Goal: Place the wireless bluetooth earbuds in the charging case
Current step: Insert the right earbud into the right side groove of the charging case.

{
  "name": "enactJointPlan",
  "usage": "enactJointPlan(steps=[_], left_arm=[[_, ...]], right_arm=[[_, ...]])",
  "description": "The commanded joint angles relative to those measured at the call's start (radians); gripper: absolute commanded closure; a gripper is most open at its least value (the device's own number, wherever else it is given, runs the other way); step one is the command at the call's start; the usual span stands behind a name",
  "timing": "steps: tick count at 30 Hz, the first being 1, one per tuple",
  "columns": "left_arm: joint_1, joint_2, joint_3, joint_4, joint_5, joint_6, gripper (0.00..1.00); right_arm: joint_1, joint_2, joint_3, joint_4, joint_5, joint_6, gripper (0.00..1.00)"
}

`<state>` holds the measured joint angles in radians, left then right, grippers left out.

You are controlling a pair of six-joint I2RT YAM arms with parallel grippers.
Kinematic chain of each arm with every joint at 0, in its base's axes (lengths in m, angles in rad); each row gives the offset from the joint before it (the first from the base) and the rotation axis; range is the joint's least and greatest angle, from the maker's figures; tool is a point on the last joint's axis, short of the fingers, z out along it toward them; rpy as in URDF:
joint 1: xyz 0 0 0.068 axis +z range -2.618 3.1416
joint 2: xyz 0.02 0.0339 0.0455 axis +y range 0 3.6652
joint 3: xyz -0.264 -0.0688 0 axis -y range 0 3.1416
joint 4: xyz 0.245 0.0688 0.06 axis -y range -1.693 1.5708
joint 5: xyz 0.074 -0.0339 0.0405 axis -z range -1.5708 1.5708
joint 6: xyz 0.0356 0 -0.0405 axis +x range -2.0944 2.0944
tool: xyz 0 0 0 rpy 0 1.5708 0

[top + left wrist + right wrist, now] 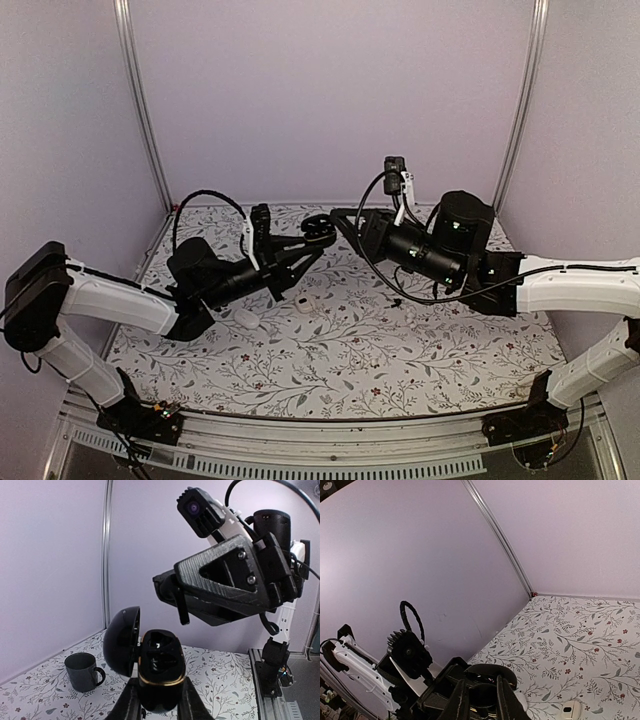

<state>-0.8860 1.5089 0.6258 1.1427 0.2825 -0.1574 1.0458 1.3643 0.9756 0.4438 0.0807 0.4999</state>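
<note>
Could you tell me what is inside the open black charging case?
Only dark moulded recesses show inside the glossy black, gold-rimmed charging case; shadow hides whether anything sits in them.

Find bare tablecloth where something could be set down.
Free: the wide near strip of tablecloth between the two arm bases, in front of the small white pieces. Crowded: the middle, where the left gripper holds the charging case close to the right gripper.

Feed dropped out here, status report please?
Left gripper shut on case, lid open, held aloft. Right gripper close by it, grip unclear. Case between them.
</note>
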Motion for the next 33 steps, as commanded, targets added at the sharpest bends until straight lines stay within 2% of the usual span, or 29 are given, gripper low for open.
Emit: enactJointPlan(steps=[1,33], left_arm=[[-0.022,-0.031,0.023,-0.001,0.017,0.001,1.0],[-0.031,-0.053,0.032,-0.003,0.032,-0.062,1.0]], right_arm=[[0.019,-0.007,0.021,0.024,0.05,-0.039,0.82],[0.056,0.019,0.023,0.01,0.129,-0.096,0.82]])
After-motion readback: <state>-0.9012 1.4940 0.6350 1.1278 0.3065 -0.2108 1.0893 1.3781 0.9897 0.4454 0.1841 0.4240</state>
